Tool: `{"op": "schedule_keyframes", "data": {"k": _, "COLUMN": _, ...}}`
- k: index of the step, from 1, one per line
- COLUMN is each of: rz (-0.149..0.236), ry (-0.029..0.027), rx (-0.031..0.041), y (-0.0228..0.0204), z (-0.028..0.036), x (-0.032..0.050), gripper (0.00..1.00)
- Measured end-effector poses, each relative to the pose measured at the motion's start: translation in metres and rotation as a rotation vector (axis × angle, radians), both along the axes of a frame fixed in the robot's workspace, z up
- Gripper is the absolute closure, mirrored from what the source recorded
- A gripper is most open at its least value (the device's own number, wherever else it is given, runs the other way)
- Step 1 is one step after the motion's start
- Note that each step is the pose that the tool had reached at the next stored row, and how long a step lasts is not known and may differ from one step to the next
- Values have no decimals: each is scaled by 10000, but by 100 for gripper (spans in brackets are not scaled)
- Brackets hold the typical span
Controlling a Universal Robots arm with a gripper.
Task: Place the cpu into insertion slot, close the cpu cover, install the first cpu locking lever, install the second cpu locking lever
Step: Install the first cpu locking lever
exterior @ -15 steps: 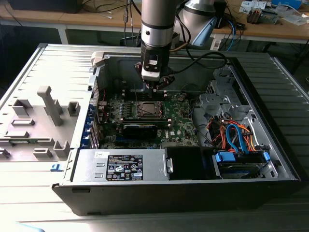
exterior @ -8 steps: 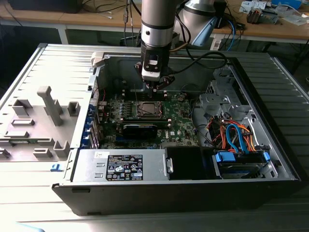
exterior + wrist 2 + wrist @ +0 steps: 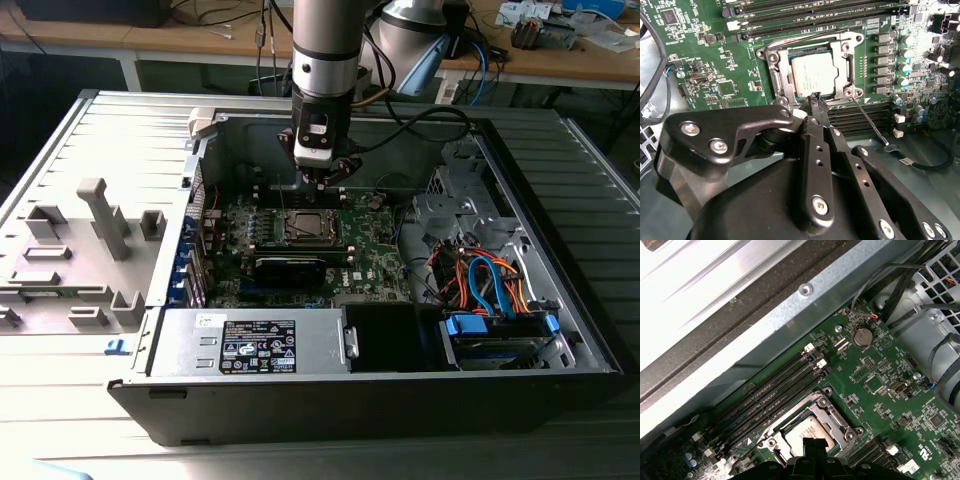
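The jaws look drawn shut with nothing I can make out between them. The gripper (image 3: pixel 816 101) hangs right at the edge of the insertion slot (image 3: pixel 303 226), tips just off the metal frame. The cpu (image 3: pixel 814 74) is already seated in the slot, its silvery top showing through the window of the cpu cover (image 3: pixel 775 75), which lies flat over it. In the second wrist view one thin locking lever (image 3: pixel 869 121) sticks out loose from the socket's corner, slanting across the long black card slots (image 3: pixel 860 116). Another thin rod (image 3: pixel 810 36) runs along the socket's far edge; whether it is latched I cannot tell. The green board (image 3: pixel 725 60) spreads all round. In the exterior view the arm reaches straight down into the open computer case (image 3: pixel 560 200), with the grey power supply box (image 3: pixel 255 345) along the near wall and a bundle of blue and orange cables (image 3: pixel 490 280) off to the exterior view's right.
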State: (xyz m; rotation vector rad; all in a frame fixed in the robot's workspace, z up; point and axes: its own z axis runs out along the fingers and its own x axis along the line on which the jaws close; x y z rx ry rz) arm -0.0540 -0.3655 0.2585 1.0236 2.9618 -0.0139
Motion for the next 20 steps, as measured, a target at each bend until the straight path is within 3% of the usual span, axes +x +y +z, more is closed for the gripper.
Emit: {"op": "schedule_keyframes", "data": {"k": 20, "rz": 117, "ry": 0, "rx": 0, "y": 0, "z": 0, "x": 0, "gripper": 89}}
